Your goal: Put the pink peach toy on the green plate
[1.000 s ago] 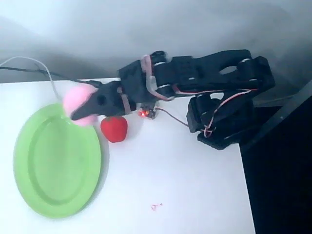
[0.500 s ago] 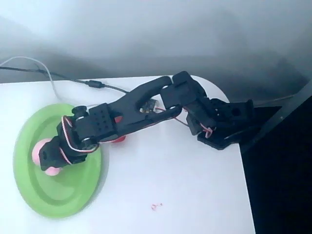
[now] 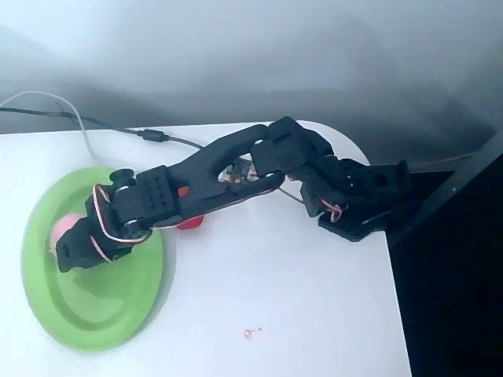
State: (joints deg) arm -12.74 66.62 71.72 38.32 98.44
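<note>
The green plate (image 3: 118,310) lies at the left of the white table in the overhead view. My black arm reaches across it, and the gripper (image 3: 69,250) hangs low over the plate's left-middle. The pink peach toy (image 3: 62,229) peeks out at the gripper's upper left, over the plate's inner surface, mostly covered by the black fingers (image 3: 76,256). The gripper is opening around the peach. Whether the toy touches the plate is hidden from above.
A red strawberry toy (image 3: 189,223) shows partly under the arm, just right of the plate's rim. Cables (image 3: 118,126) run along the table's back edge. The arm's base (image 3: 357,200) stands at the right edge. A small pink mark (image 3: 251,333) lies near the front.
The arm swung left and down, carrying the peach from the plate's upper rim to low over its middle. In the last half second gripper and peach shifted slightly toward the back.
</note>
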